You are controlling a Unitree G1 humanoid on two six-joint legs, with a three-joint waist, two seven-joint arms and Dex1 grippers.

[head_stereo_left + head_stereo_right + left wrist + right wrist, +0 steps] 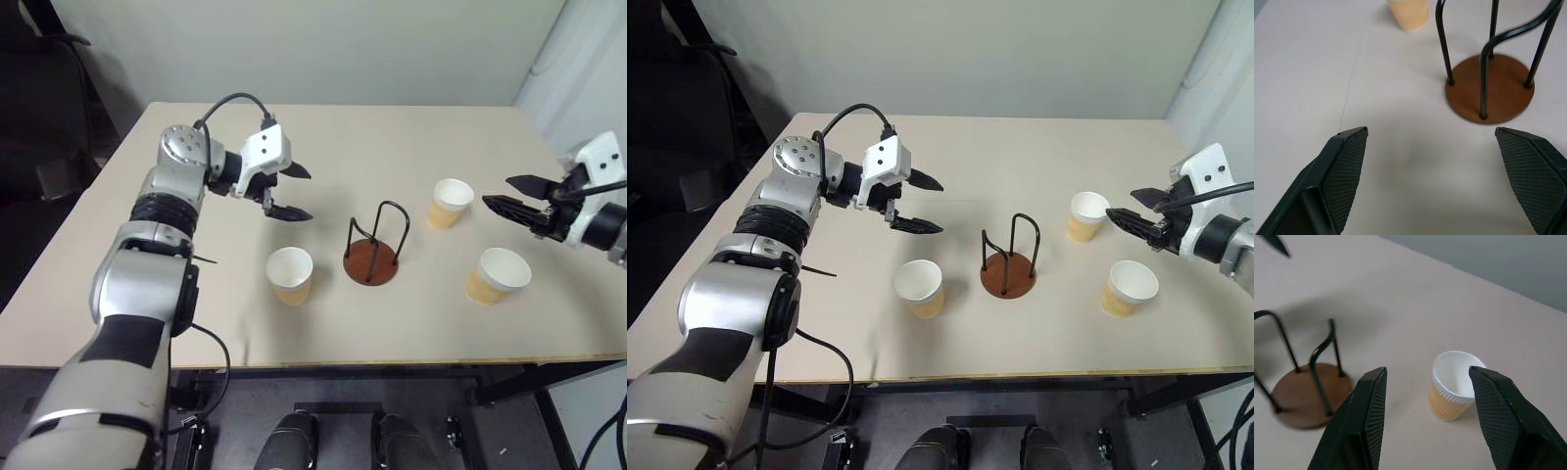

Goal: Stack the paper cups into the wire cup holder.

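Standing upright mid-desk, the wire cup holder holds no cup; the three paper cups sit apart on the desk, one to its left and two to its right. The left hand hovers above the desk left of the holder, fingers spread wide and empty. The right hand hangs beside the farther right cup, fingers also apart, touching nothing.

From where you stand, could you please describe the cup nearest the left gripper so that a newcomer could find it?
Find the wire cup holder mid-table. The paper cup stands upright just to its left, toward the front edge. It is the sole cup on that side; the other two stand right of the holder.
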